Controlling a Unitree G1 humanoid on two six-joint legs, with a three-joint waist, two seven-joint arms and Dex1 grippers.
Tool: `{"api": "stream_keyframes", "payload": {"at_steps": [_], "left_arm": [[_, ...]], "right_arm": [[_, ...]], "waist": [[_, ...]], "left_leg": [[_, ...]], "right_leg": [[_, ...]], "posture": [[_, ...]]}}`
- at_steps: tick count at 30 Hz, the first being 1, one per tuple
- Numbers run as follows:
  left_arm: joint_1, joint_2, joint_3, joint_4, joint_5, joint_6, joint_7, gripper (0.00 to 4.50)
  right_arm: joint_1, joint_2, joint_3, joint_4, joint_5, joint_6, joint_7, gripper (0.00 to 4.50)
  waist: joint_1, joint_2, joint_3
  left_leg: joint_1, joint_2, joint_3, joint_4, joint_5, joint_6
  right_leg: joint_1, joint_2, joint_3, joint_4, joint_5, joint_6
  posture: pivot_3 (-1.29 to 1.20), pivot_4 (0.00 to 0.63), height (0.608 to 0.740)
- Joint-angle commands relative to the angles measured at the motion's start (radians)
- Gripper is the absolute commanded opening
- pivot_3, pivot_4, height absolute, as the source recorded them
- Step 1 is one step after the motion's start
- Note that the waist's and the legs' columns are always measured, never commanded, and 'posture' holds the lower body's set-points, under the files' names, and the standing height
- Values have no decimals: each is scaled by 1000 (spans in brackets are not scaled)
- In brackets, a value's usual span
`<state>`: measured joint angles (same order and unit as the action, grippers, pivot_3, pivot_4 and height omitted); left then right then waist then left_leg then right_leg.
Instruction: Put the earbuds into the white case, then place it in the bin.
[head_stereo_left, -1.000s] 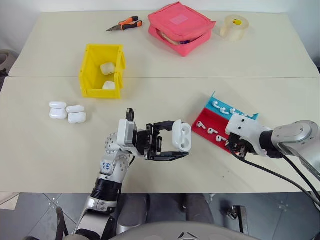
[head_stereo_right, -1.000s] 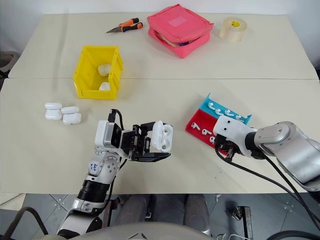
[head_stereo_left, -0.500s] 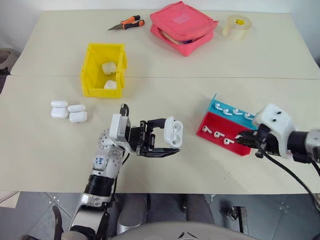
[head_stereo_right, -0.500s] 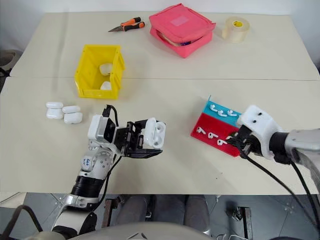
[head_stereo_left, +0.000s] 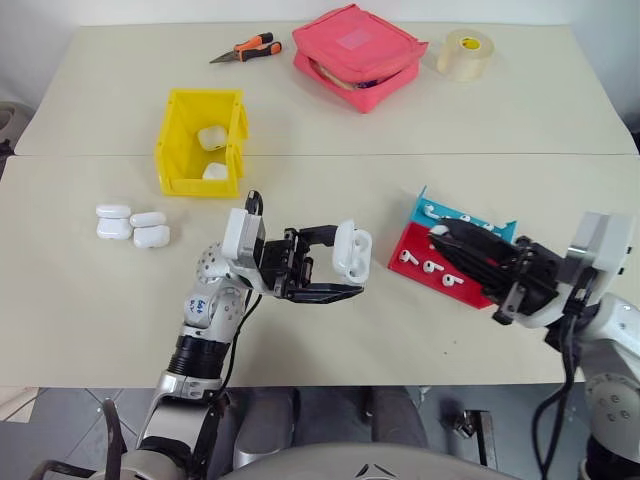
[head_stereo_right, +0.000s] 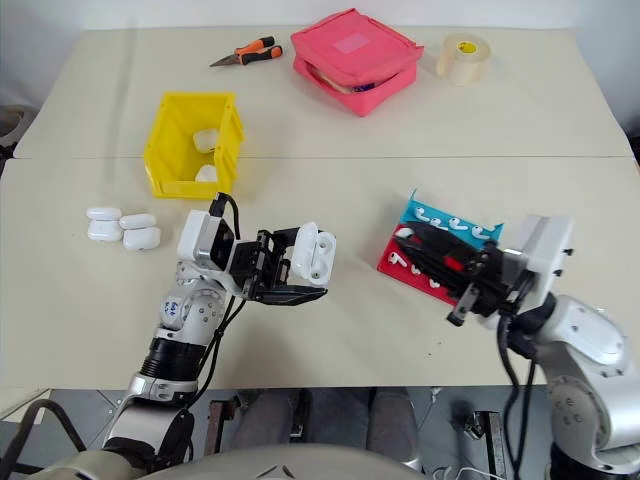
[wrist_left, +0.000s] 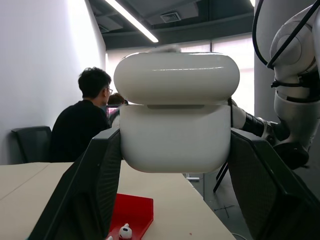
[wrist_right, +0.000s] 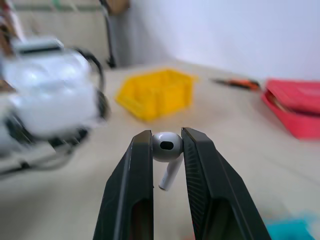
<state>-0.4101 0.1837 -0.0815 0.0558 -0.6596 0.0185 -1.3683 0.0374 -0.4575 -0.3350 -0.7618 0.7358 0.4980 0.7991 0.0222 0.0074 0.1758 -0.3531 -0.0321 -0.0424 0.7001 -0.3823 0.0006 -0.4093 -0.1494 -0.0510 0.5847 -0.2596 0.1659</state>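
Since lifting off the tray (head_stereo_left: 440, 262): right gripper (wrist_right: 167, 150) has swung up, jaws pinching an earbud (wrist_right: 166, 148)
Case: white case (head_stereo_left: 352, 252) clamped, lid open, in left gripper (head_stereo_left: 335, 268) above worktop (head_stereo_left: 400, 120)
Meaning: insertion looks next; bin (head_stereo_left: 200, 143) later

R gripper (wrist_right: 166, 150) lifted off tray (head_stereo_left: 420, 252) w/ earbud (wrist_right: 166, 148) pinched, swung up, now pointing toward case (head_stereo_left: 352, 252).

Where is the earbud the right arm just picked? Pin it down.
The earbud sits pinched between the right tool's two black fingers, held above the red and blue tray, right of the white case.
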Motion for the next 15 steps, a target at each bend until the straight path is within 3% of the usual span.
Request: {"api": "stream_keyframes", "payload": {"at_steps": [1, 8, 15], "left_arm": [[-8, 16, 9, -6, -3, 13, -3, 2783], [-11, 22, 4, -7, -4, 40, -2, 2783], [-12, 14, 4, -11, -2, 46, 4, 2783]], "right_arm": [[-63, 73, 123, -48, 5, -67, -64, 462], [-123, 131, 258, -41, -24, -128, -127, 462], [-89, 134, 327, -5, -63, -190, -125, 462]], "waist": [[-1, 1, 0], [1, 1, 0], [-1, 1, 0]], "left_leg": [[0, 0, 0, 0, 0, 0], [0, -1, -1, 0, 0, 0], [0, -1, 0, 0, 0, 0]], "right_leg": [[0, 0, 0, 0, 0, 0], [-1, 0, 0, 0, 0, 0], [-1, 0, 0, 1, 0, -1]], "posture": [[0, 150, 740], [0, 150, 740], [0, 150, 740]]}}
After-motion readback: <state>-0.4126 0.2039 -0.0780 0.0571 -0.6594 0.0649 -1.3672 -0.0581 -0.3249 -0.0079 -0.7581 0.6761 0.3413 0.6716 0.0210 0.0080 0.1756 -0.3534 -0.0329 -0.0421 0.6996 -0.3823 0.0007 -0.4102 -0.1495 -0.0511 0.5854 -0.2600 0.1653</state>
